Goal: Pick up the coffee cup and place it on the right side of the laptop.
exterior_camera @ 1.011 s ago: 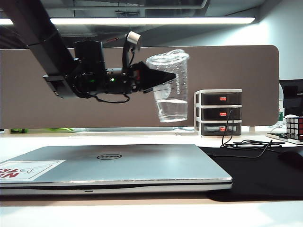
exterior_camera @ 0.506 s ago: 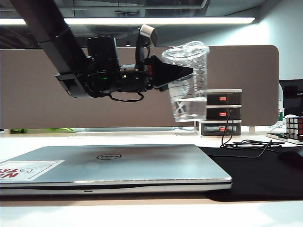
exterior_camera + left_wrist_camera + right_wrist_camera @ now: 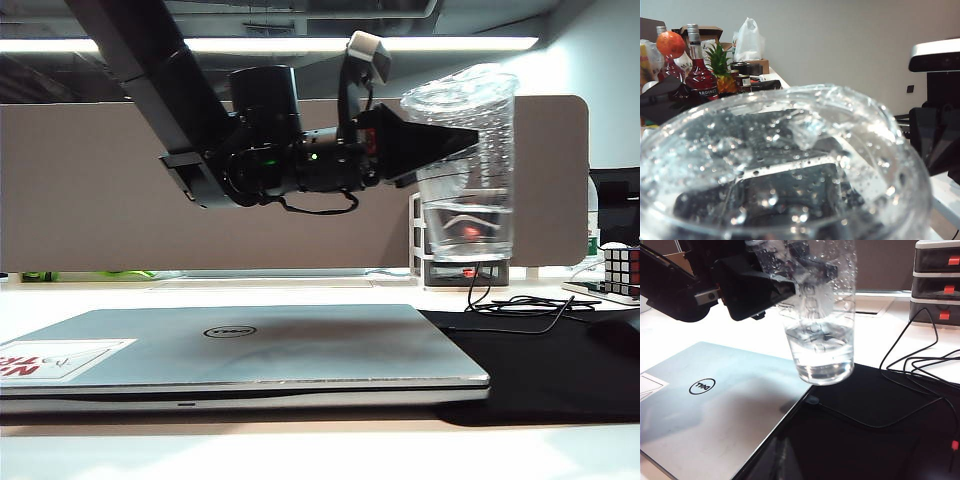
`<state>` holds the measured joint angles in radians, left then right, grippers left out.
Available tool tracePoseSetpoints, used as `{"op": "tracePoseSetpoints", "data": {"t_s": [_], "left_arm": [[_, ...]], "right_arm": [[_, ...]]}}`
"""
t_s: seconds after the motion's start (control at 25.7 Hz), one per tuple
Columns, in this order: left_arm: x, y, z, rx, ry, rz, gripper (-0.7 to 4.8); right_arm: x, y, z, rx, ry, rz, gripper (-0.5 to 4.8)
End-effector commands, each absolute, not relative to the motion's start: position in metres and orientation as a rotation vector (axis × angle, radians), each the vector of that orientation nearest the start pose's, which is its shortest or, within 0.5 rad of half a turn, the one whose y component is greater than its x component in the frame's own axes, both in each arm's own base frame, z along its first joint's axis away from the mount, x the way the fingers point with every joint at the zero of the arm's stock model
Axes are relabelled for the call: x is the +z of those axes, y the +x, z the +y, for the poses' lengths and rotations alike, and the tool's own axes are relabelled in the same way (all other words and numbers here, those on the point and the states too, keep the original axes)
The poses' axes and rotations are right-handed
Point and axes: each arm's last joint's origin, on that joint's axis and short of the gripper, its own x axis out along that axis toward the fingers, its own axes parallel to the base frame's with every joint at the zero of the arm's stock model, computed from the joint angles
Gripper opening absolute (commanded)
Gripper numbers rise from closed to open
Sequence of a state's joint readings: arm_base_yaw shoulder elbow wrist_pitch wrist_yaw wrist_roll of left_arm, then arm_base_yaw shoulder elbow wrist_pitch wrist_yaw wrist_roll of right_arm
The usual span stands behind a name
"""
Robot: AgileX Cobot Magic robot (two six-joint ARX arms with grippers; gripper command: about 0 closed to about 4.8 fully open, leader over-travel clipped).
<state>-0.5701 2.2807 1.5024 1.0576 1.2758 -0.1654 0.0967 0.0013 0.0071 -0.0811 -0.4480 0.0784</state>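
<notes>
The tall clear plastic tapered coffee cup point(image 3: 466, 165) hangs in the air at the upper right of the exterior view, upright, its crinkled clear lid beaded with droplets and a little clear liquid pooled in its bottom. The left gripper point(image 3: 455, 140) has its black wedge-shaped jaws partly spread and pinching the cup's upper wall just under the lid, reaching in level from the left. In the left wrist view the wet, dimpled lid point(image 3: 785, 165) fills the lower frame. In the right wrist view the cup point(image 3: 820, 325) floats above the corner where laptop and mat meet, clear of both.

Below it, the wide thin silver-grey laptop point(image 3: 240, 350) lies shut on the pale table point(image 3: 300, 450), matte and smooth, with a round Dell logo point(image 3: 230, 331) on the lid and a white sticker with red lettering point(image 3: 60, 358) at lower left. To its right spreads a flat black mat point(image 3: 560, 370) crossed by thin black cables point(image 3: 520, 305). Behind the cup stands a small white drawer stack point(image 3: 432, 275), and a multicoloured puzzle cube point(image 3: 623, 270) sits at the right edge.

Compared with a second ago, the cup and arm have swung from above the laptop's middle toward the right, now over its right edge.

The right gripper appears at the right edge of the left wrist view.
</notes>
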Motion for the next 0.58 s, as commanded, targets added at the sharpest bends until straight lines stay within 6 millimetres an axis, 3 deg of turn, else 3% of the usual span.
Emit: {"op": "tracePoseSetpoints", "data": {"t_s": [0.04, 0.27, 0.58], "left_arm": [[0.197, 0.379, -0.3, -1.862, 0.014, -0.166, 2.68], [0.182, 0.364, -0.323, -1.885, 0.057, -0.103, 2.73], [0.16, 0.353, -0.322, -1.886, 0.097, -0.1, 2.79]], "right_arm": [[0.158, 0.093, 0.022, 0.545, 0.084, 0.087, -0.01], [0.158, 0.093, 0.022, 0.545, 0.08, 0.086, -0.01], [0.158, 0.093, 0.022, 0.545, 0.077, 0.085, -0.01]]}}
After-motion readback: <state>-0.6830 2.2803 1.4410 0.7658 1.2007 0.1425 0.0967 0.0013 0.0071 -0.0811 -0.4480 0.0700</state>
